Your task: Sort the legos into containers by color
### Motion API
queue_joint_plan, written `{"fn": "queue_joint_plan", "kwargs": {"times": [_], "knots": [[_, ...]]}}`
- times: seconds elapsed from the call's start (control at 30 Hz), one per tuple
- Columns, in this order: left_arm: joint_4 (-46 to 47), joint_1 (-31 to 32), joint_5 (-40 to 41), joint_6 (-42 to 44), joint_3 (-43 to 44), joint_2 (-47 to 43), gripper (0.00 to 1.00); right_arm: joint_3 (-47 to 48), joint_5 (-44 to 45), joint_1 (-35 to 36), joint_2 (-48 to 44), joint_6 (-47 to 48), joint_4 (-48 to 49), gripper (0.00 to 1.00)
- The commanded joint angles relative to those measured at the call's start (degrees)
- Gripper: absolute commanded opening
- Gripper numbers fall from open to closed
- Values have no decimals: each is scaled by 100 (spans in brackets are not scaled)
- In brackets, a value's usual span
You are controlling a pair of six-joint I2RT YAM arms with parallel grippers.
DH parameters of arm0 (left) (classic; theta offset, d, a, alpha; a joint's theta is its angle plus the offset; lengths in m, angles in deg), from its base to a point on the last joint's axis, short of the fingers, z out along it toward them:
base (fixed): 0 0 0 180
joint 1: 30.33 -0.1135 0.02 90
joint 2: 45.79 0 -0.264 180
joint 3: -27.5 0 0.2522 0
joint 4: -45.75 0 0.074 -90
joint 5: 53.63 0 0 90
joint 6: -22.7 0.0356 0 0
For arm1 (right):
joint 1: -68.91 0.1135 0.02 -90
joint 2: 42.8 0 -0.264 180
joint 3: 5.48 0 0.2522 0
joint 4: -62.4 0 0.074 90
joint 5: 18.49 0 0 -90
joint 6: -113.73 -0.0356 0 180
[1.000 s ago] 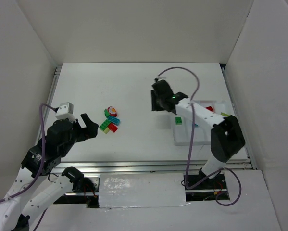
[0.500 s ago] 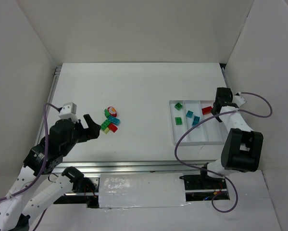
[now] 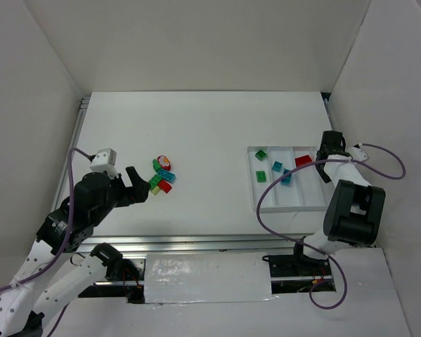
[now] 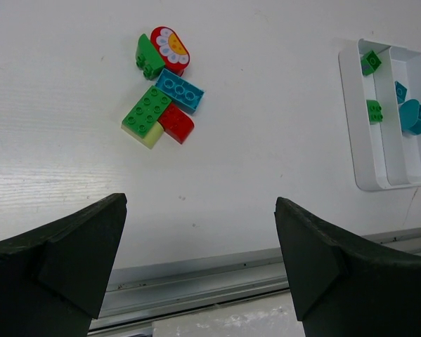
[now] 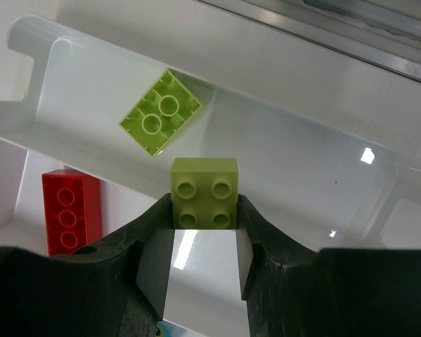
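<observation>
Lying in tray (image 5: 27, 34), end compartment: one yellow-green brick (image 5: 161, 112).

Light is bright and even in the top view: the white table (image 3: 196, 126) nearly washes out, the walls (image 3: 196, 42) read pale grey, and what shadows fall there are faint and soft-edged. The left wrist view is sharp on the legos (image 4: 161, 105), which cast only thin shadows, while the left gripper (image 4: 200, 202) shows its fingers (image 4: 55, 267) as dark, soft, almost featureless shapes along the bottom edge. In the right wrist view the glossy tray (image 5: 301, 175) carries small white glare spots, the brick (image 5: 204, 193) is crisp, and the rail (image 5: 351, 35) at the top is blurred.
</observation>
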State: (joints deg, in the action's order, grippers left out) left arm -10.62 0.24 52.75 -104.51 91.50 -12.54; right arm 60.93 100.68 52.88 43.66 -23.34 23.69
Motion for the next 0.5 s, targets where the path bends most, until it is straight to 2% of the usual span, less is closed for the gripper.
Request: {"fn": "queue_joint_plan", "kwargs": {"times": [0.0,0.03,0.07,0.1,0.27,0.37,0.47], "knots": [[288,2,-162,197,-23,6,100,-43,221,-40,-41,-180,52,7],[271,2,-144,188,-23,-12,99,-96,221,-40,-58,-197,78,21],[262,2,-135,179,-5,-21,100,-114,264,-49,-50,-232,78,68],[253,2,-135,179,-5,-38,99,-105,274,-40,-32,-267,52,77],[280,81,-162,188,-32,-153,100,-52,230,-40,82,-320,-10,81],[280,125,-118,171,-32,-205,99,-140,11,117,-180,-163,138,81],[262,125,-91,162,-23,-153,99,-272,414,154,-524,-250,174,88]]}}
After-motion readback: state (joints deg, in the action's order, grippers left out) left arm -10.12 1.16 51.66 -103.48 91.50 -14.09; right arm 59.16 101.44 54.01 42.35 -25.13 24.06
